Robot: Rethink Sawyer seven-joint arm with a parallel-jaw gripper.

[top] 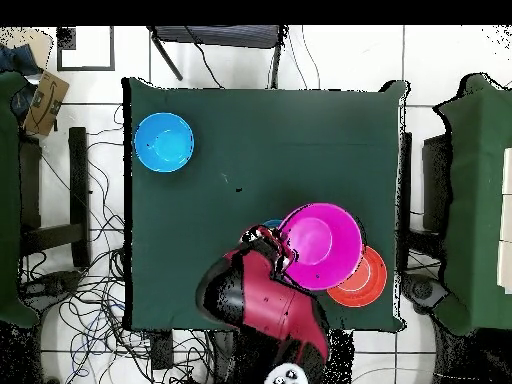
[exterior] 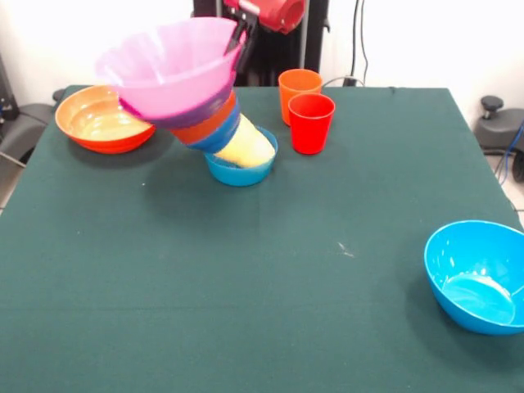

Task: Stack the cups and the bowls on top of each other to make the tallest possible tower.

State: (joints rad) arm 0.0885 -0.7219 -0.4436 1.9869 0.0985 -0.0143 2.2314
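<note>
The claw (exterior: 238, 38) pinches the rim of the large glossy pink plastic bowl (exterior: 172, 65), topmost in a tilted nested tower (exterior: 209, 123) resting in a small blue plastic bowl (exterior: 240, 170) on the green tabletop (exterior: 246, 286). The tower is probably light, stiff and slippery, so take hold at the rim.

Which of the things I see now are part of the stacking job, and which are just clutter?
Job:
- tilted tower, large pink plastic bowl on top, gripper at its rim
- small blue bowl under it
- orange cup, red cup
- large orange bowl
- bright blue bowl

Clutter:
- floor cables
- chairs
</note>
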